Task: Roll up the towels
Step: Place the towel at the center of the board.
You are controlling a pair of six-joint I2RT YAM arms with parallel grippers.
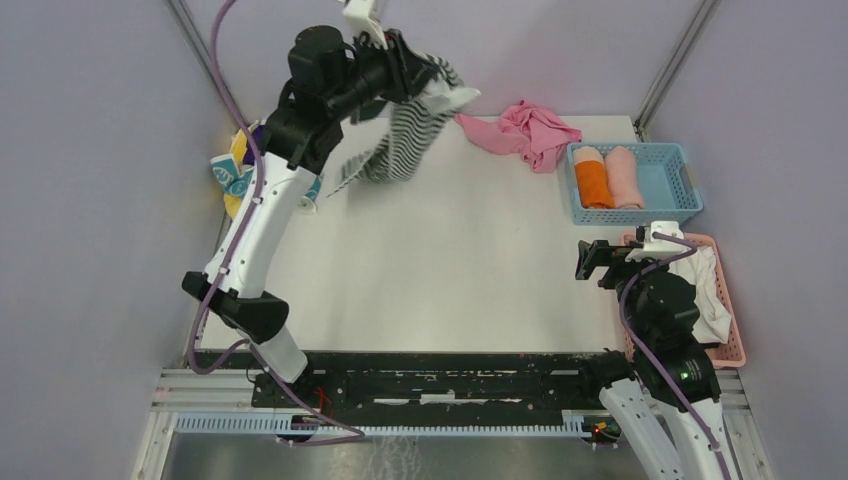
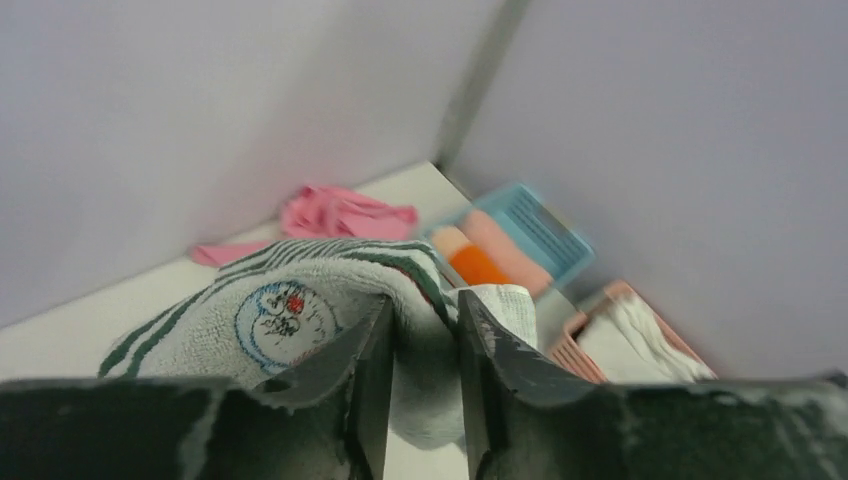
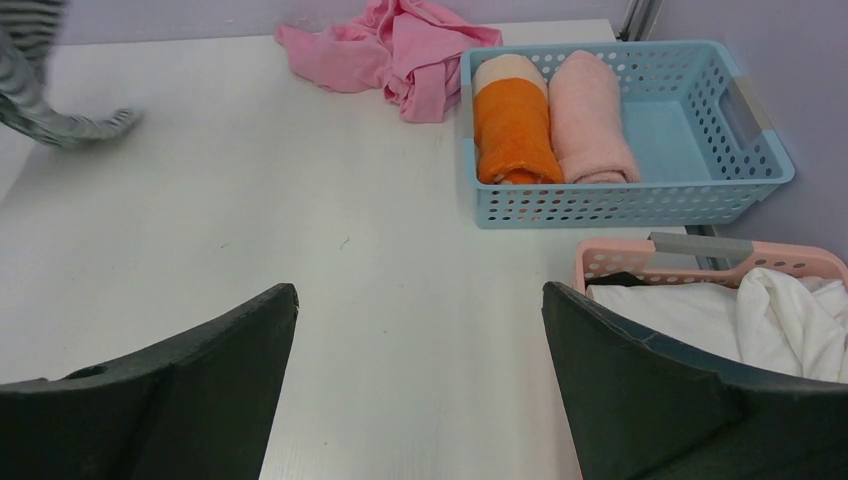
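Striped towel (image 1: 405, 140) hangs above the tabletop's far left part, pinched at its upper end between the narrow jaws of the raised left gripper (image 1: 428, 72), cloth filling the gap between the jaws in the left wrist view, and its lower end reaches down close to the tabletop. A pile of towels (image 1: 232, 170) in teal, white and yellow lies at the far end of the left edge, partly hidden behind the left arm. The right gripper (image 3: 420, 300) hovers wide and holding nothing near the right edge, just beside the pink basket (image 3: 620, 262) of white fabric (image 3: 790, 310).
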